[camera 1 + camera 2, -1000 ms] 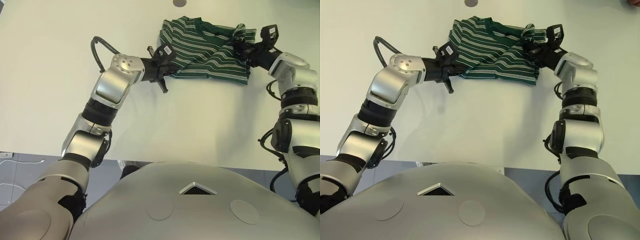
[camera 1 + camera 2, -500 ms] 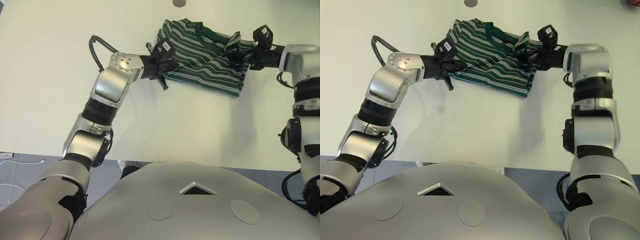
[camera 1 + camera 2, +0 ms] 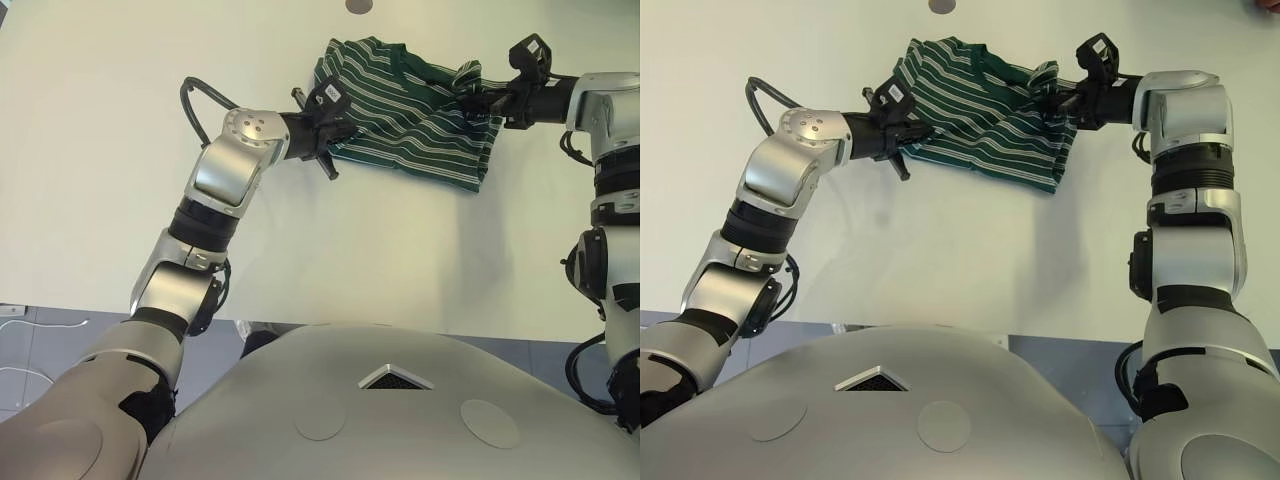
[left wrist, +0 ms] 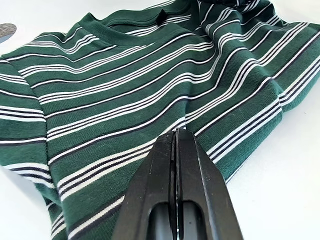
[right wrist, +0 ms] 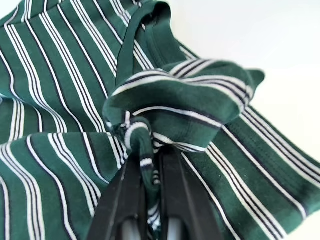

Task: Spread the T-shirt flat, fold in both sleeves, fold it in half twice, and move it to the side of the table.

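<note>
Pale table (image 3: 100,200) carries the work at its far half. Nearest, the left gripper (image 4: 176,142) lies with fingers pressed together at the near-left hem of the T-shirt (image 3: 410,120). Whether any cloth is caught between them cannot be told. The green striped T-shirt is crumpled, one side folded over its middle, collar toward the far edge. Farthest, the right gripper (image 5: 147,167) is clamped on a twisted bunch of sleeve fabric, held slightly above the table.

Risk, as judged: if the left fingers hold nothing, a pull from the right would drag the whole garment sideways instead of spreading it. The bunched right grip takes several layers, so release may leave a knotted fold. An uneven pull could swing the shirt toward the table's far edge.
</note>
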